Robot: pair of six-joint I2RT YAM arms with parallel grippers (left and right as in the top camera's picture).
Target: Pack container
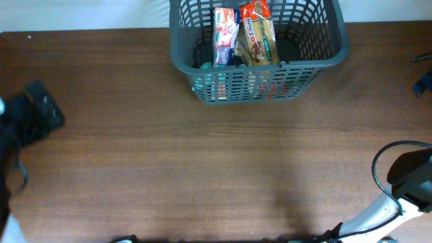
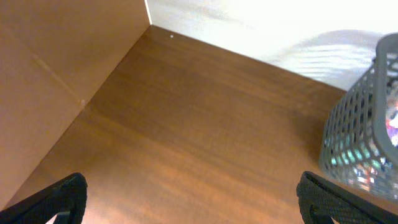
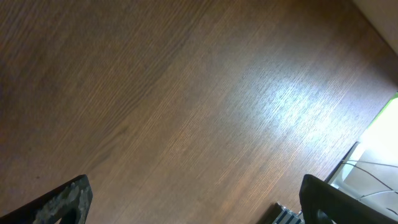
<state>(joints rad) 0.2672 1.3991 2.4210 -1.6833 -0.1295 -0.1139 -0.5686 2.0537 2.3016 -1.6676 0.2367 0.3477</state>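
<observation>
Closest in, left claw (image 2: 193,202) and right claw (image 3: 196,200), each spread wide apart over the counter (image 1: 202,169) and gripping nothing, out at opposite sides, likely to keep the middle free. Over at the far edge, container (image 1: 256,66) with a red-white carton (image 1: 225,35) and a tan packet (image 1: 260,40) propped side by side toward its far wall, probably to save room. Can't spot anything loose to load, so calling the packing near enough done.

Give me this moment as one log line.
container: upright, packages inside | left gripper: open, empty | right gripper: open, empty, over table
</observation>
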